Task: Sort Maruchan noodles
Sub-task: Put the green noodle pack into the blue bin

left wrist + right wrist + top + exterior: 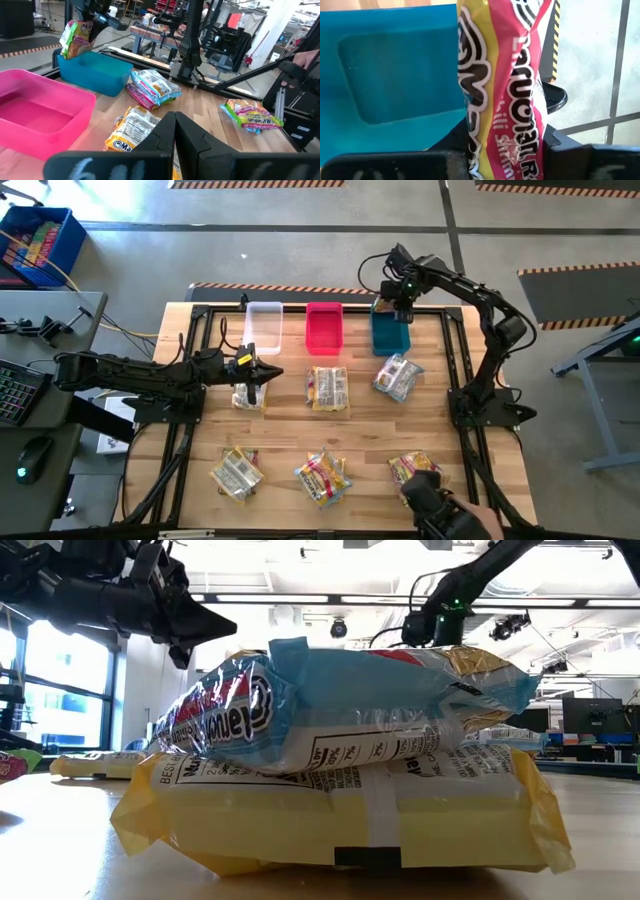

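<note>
Maruchan noodle packets lie flat on the wooden table: (328, 388), (397, 376), (236, 472), (322, 475), (412, 468). In the low view a blue-white packet (340, 710) rests on a yellow one (340, 815). My right gripper (400, 308) is over the teal bin (390, 332), shut on a pink-and-yellow packet (505, 85). My left gripper (262, 372) is shut and holds nothing. It points level toward the right, well above a packet (247, 395) in front of the clear bin (264, 325). My right gripper pinches the pink-and-yellow packet between its two fingers at the packet's upper end (507, 150). The fingers come steeply from above. The packet (75, 37) hangs upright below them, lifted clear of the table, with its lower end at the teal bin's rim (95, 62).
The clear bin, a pink bin (324, 327) and the teal bin stand in a row at the far edge. A person's bare hand (440, 505) holding a black device reaches in at the near right corner, beside the packet there.
</note>
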Action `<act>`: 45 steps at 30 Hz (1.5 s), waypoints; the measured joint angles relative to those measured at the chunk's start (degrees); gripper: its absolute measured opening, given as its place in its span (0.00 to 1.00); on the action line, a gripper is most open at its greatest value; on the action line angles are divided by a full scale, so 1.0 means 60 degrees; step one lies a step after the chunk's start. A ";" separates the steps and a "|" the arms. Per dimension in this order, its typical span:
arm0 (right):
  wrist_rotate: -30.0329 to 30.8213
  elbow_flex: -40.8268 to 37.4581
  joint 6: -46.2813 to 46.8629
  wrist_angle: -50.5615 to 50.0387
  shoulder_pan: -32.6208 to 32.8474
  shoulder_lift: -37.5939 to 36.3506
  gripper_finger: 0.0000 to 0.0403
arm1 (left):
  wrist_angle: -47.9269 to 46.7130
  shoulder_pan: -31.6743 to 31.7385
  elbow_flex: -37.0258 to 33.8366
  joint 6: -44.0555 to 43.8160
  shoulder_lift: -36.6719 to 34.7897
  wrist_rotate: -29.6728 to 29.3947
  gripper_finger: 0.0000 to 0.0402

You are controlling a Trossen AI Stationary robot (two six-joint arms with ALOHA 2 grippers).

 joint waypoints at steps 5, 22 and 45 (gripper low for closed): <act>0.0107 0.0000 0.0087 0.0084 0.0000 0.0326 0.22 | -0.0083 0.0000 0.0000 -0.0004 0.0004 -0.0015 0.00; -0.0188 0.1285 0.0731 -0.0737 0.0135 0.0358 0.22 | -0.0128 0.0000 0.0000 0.0000 0.0003 -0.0157 0.00; -0.0445 0.0520 0.0748 -0.0407 -0.0302 0.0351 0.22 | -0.0153 0.0000 0.0000 -0.0244 0.0003 -0.0165 0.00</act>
